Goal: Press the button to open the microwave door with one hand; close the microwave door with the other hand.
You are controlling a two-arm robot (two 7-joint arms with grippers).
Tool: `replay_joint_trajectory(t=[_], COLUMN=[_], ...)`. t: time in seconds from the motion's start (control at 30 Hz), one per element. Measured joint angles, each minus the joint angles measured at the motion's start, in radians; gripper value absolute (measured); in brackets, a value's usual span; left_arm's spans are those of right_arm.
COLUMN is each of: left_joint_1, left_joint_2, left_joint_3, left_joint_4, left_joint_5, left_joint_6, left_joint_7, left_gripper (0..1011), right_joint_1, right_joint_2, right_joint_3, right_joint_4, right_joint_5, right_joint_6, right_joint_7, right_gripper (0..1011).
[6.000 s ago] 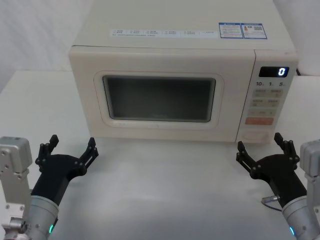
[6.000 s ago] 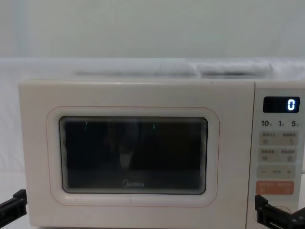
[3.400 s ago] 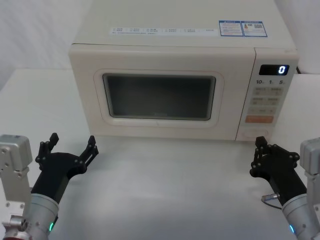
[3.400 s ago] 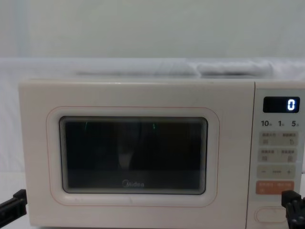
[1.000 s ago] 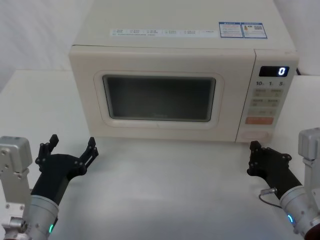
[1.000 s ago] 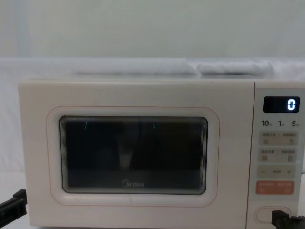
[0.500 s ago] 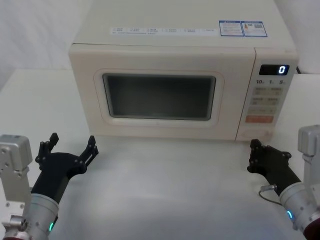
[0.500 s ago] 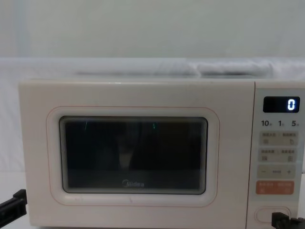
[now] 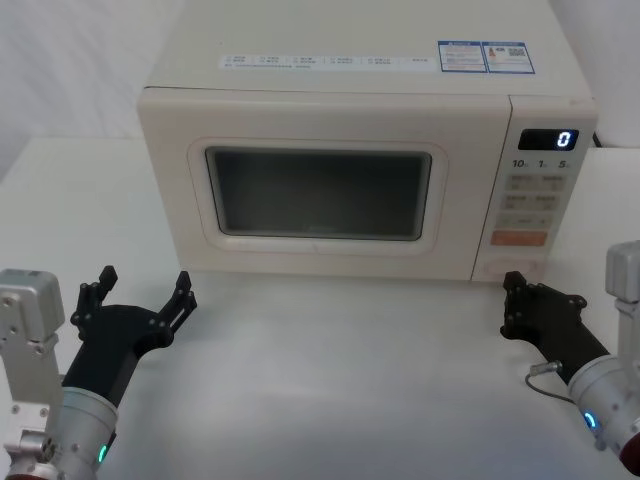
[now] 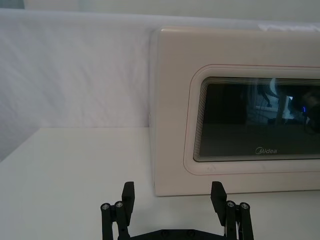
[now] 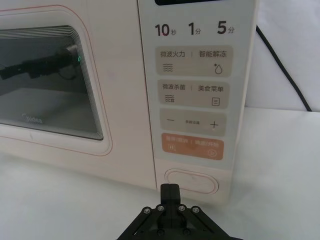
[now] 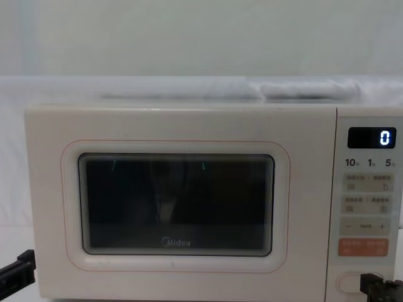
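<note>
Path to button: the right gripper [image 11: 170, 188], fingers pressed together, points at the button [image 11: 192, 181] at 12 o'clock, bare gap between.
Door front: microwave door [image 9: 318, 192] flush; open table [image 9: 330, 370] before it.
Left side: left gripper [image 9: 138, 297], fingers spread, at 7 o'clock, unobstructed.

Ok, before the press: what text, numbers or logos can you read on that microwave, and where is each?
"0": lit display at the top of the control panel.
"10", "1", "5": row under the display, each with a small unit mark.
"Midea": grey logo on the door, under the window.
"−" and "+": long button.
Chinese button labels, the orange button's print and the stickers on top: too small.
</note>
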Motion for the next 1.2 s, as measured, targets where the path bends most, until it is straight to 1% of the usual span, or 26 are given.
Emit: replay_joint_trajectory(t=[0.17, 0.33, 0.37, 0.67, 1.2], left_joint_1=[0.000, 0.000, 0.000, 0.000, 0.000], left_joint_2=[0.000, 0.000, 0.000, 0.000, 0.000], left_joint_3=[0.000, 0.000, 0.000, 0.000, 0.000], left_joint_4=[0.000, 0.000, 0.000, 0.000, 0.000], left_joint_5=[0.000, 0.000, 0.000, 0.000, 0.000], left_joint_6=[0.000, 0.000, 0.000, 0.000, 0.000], left_joint_7=[0.000, 0.000, 0.000, 0.000, 0.000], left_gripper=[1001, 1001, 1001, 1001, 1001], right_joint_1=[0.005, 0.016, 0.022, 0.046, 0.090], right_joint_2=[0.008, 0.007, 0.005, -0.004, -0.037], right_joint_3=[-0.001, -0.009, -0.013, -0.017, 0.002], right_joint_4=[0.001, 0.018, 0.028, 0.057, 0.122], right_joint_5=[0.004, -0.002, -0.011, -0.031, -0.045], right_joint_6=[0.002, 0.002, 0.003, 0.007, -0.006], right_joint_7=[0.002, -0.009, -0.016, -0.036, -0.061], right_gripper=[0, 0, 0, 0, 0])
